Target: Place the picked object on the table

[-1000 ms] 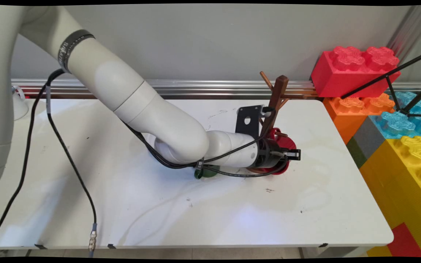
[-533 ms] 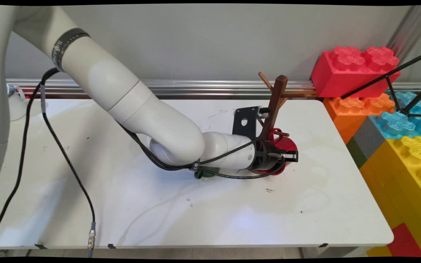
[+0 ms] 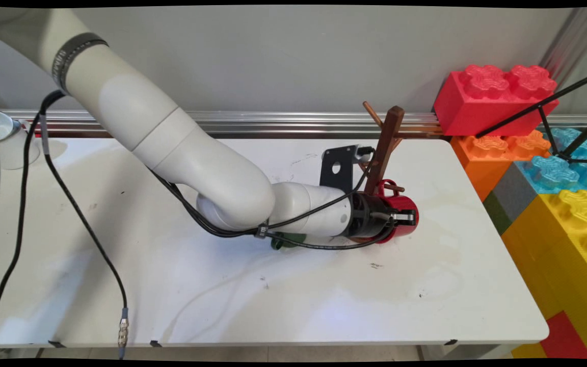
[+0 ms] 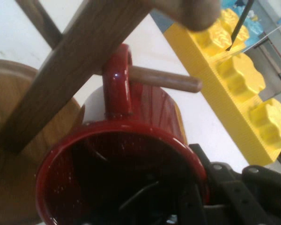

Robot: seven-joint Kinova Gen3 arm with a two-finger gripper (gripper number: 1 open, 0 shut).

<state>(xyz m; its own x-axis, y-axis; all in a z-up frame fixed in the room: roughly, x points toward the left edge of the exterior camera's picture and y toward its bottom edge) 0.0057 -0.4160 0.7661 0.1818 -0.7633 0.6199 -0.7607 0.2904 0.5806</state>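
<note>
My gripper (image 3: 404, 218) is shut on the rim of a red mug (image 3: 404, 204), which lies on its side just above the table. In the hand view the mug (image 4: 150, 112) opens toward the camera. One finger is inside it and one finger (image 4: 220, 187) is outside on the right; the gripper (image 4: 189, 204) sits low in the picture. The mug's handle (image 4: 117, 79) is up against a wooden mug tree (image 3: 386, 142), and a peg (image 4: 171, 80) appears to pass through its loop. The tree's post (image 4: 79, 65) leans across the hand view above its round base (image 4: 9, 140).
A green mug (image 3: 286, 240) lies on the table, mostly hidden under my forearm. A white mug (image 3: 3, 137) stands at the far left. Large toy bricks (image 3: 553, 168) in red, orange, blue and yellow are stacked past the table's right edge. Black cables (image 3: 69, 204) hang from the arm.
The wrist has turned, so the red mug now shows its side with its bottom pointing right. The elbow has swung left. The mug tree's post leans slightly more to the right.
</note>
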